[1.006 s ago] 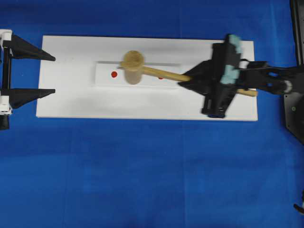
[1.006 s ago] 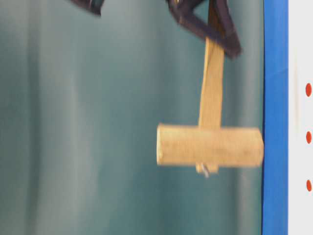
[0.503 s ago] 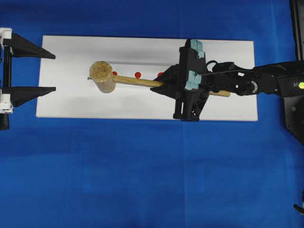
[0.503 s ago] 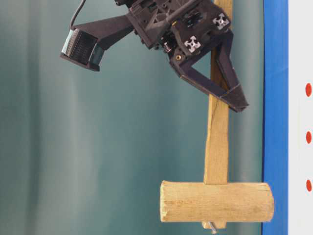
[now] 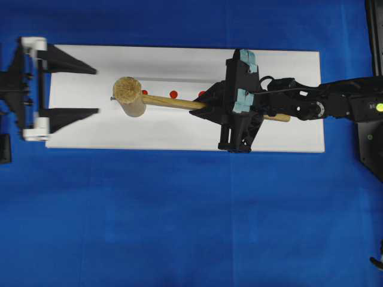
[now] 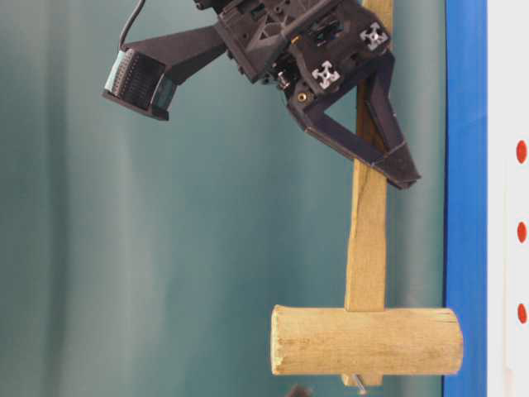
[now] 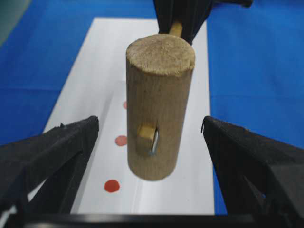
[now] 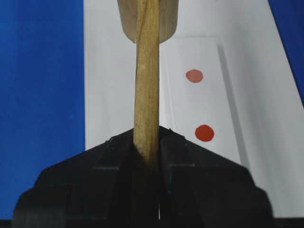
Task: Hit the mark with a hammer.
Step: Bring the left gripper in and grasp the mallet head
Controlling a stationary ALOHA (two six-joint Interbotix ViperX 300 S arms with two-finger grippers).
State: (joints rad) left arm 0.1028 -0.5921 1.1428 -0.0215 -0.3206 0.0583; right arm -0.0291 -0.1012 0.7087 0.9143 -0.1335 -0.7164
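Since half a second ago my left gripper (image 5: 96, 91) has pushed in from the left edge, so its two black fingers now reach over the left end of the white board (image 5: 179, 134); they stand wide apart with nothing between them. On the right side nothing has shifted in that half second: my right gripper (image 5: 200, 106) stays clamped on the handle of the hammer (image 5: 129, 97), and a full second back the head sat further right along the board. I see the hammer lying lengthwise along the board in the overhead view, its long axis running left to right, head pointing toward the left gripper and the handle's free end poking out behind the right wrist. From the left wrist view the cylindrical head stands roughly upright between my open fingers (image 7: 52, 152), well clear of both. Three red marks (image 5: 173, 94) sit in a row on the raised white block (image 7: 124, 171), just beside the handle. The table-level view shows the head's lower face close to the block; I cannot tell whether it touches. Blue cloth (image 5: 179, 221) covers the table around the board.
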